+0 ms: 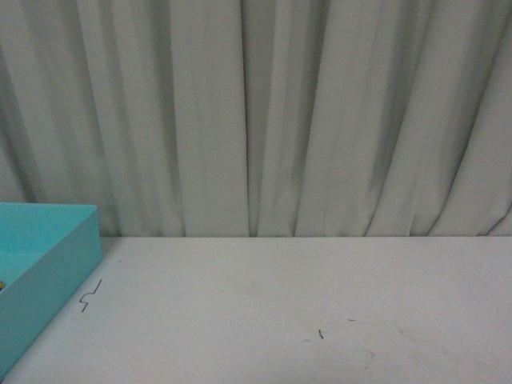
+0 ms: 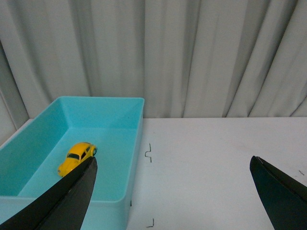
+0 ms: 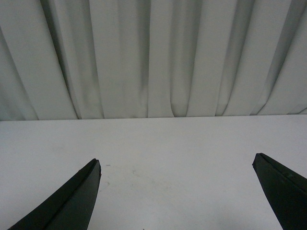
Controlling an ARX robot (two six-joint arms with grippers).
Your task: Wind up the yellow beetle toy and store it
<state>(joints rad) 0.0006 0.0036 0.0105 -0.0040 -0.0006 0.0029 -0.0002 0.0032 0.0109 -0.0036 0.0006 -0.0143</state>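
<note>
since the yellow beetle toy (image 2: 76, 157) already lies on the floor of the teal bin (image 2: 135, 143), at the lower left of my left wrist view, i judge the storing done and keep nothing in either pincer. my left pincer (image 2: 173, 191) is released, its dark fingers (image 2: 72, 196) spread wide across the bottom of that frame, one fingertip overlapping the near part of the bin only in the picture; whether it hangs over the bin i cannot tell. the toy sits apart from the bin walls, nose angled toward the lower left of the frame, resting on its wheels as far as i can make out. my right pincer (image 3: 176, 191) is released too, held over bare white table (image 3: 163, 143) because it has no job left. in the front view only a corner of the bin shows at the lower left, with grey curtain (image 1: 264, 112) behind, and neither arm appears.
</note>
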